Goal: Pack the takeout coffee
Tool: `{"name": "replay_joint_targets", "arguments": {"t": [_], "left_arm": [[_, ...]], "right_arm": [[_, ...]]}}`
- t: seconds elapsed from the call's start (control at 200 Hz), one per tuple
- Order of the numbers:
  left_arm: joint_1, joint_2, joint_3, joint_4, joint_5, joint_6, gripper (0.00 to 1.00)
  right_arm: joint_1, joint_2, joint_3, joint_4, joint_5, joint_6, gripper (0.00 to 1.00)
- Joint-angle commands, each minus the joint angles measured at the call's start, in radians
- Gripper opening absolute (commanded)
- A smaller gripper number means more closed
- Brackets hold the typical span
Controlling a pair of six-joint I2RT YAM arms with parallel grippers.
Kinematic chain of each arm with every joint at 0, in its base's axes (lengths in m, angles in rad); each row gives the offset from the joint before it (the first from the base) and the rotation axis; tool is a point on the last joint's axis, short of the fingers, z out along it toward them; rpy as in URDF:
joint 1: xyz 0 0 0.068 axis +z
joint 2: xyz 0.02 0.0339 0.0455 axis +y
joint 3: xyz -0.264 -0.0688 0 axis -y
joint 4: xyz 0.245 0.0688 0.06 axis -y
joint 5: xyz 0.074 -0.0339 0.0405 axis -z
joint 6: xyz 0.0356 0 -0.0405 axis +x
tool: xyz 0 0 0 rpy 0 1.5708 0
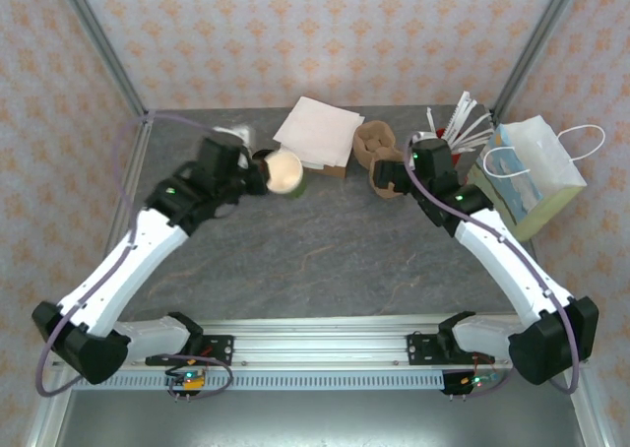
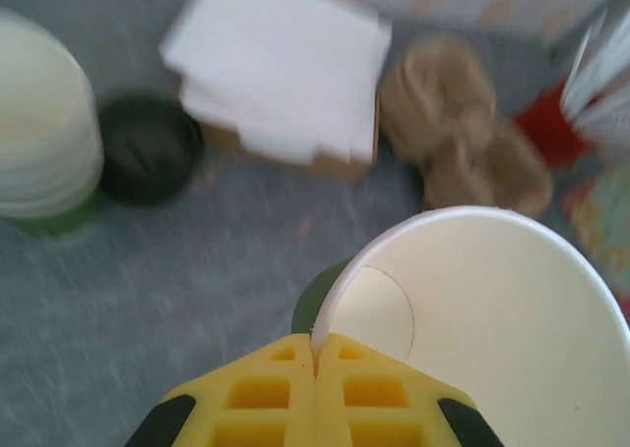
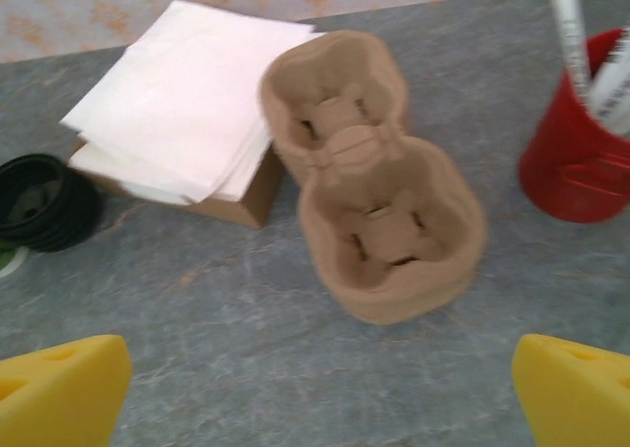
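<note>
L gripper (image 2: pixel 315 349) pinches lidless cup (image 2: pixel 492 299) rim; R gripper (image 3: pixel 320 383) jaws spread wide.

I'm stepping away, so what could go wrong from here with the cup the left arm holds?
1. The left gripper pinches only the thin rim of the lidless paper cup, so the cup could swing or slip out.
2. The open right gripper hangs near the pulp cup carrier, with the red cup close beside it; a careless descent might knock either.
</note>
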Motion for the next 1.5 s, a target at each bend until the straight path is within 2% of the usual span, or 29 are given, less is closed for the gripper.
{"name": "replay_joint_targets", "arguments": {"t": [0.0, 0.125, 0.365, 0.545, 0.931, 1.261, 1.441, 1.496], "left_arm": [[-0.099, 0.05, -0.081, 0.056, -0.032, -0.042, 0.0], [-0.166, 0.139, -0.121, 0.098, -0.073, -0.042, 0.0], [-0.179, 0.223, -0.188, 0.184, -0.069, -0.059, 0.02], [-0.219, 0.252, -0.187, 0.173, -0.171, -0.047, 0.04], [-0.233, 0.282, -0.24, 0.242, -0.156, -0.091, 0.12], [-0.233, 0.203, -0.214, 0.183, -0.2, -0.081, 0.4], [-0.219, 0.09, -0.151, 0.125, -0.287, -0.033, 0.45], [-0.196, 0.064, -0.143, 0.125, -0.301, -0.021, 0.5]], "right_arm": [[-0.025, -0.057, -0.011, -0.052, 0.027, -0.01, 0.99], [-0.025, -0.055, -0.042, -0.036, 0.0, 0.011, 0.99], [-0.026, -0.051, -0.077, -0.026, -0.026, 0.028, 1.0], [-0.025, -0.051, -0.097, -0.007, -0.04, 0.039, 1.0], [-0.024, -0.053, -0.118, 0.003, -0.058, 0.052, 1.0], [-0.016, -0.063, -0.113, -0.002, -0.063, 0.058, 1.0], [0.033, -0.096, -0.1, 0.005, -0.021, 0.029, 1.0], [0.05, -0.112, -0.101, 0.019, -0.014, 0.023, 0.99]]}}
